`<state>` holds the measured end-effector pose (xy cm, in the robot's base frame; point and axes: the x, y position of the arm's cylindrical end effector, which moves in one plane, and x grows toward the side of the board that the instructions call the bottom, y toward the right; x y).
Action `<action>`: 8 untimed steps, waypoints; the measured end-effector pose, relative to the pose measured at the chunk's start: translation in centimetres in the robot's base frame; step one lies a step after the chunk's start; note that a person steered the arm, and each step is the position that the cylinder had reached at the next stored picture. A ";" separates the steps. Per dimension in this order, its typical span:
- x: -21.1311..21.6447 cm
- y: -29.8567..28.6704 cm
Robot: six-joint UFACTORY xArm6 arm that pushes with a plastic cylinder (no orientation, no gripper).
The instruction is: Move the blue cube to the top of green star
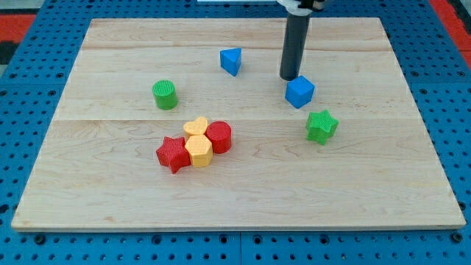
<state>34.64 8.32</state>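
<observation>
blue cube (299, 92) sits just above the green star (321, 126), my tip (289, 77) at its upper-left.
light, rigid, likely slides easily on the table (110, 177); the tool is a bare rod holding nothing, so push a flat face.

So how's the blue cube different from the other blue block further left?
The blue cube is box-shaped with square faces; the blue triangle block is a wedge with a pointed top. The cube sits right by my tip, which is at its upper-left edge; the triangle block stands apart, to the view's left of the rod. The cube lies just above the green star; the triangle block is farther from it. Both are the same blue and similar in size.
</observation>
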 end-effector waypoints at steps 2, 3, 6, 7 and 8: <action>2.4 1.8; 3.7 2.0; 4.8 2.8; 4.8 -0.4; 4.4 -7.3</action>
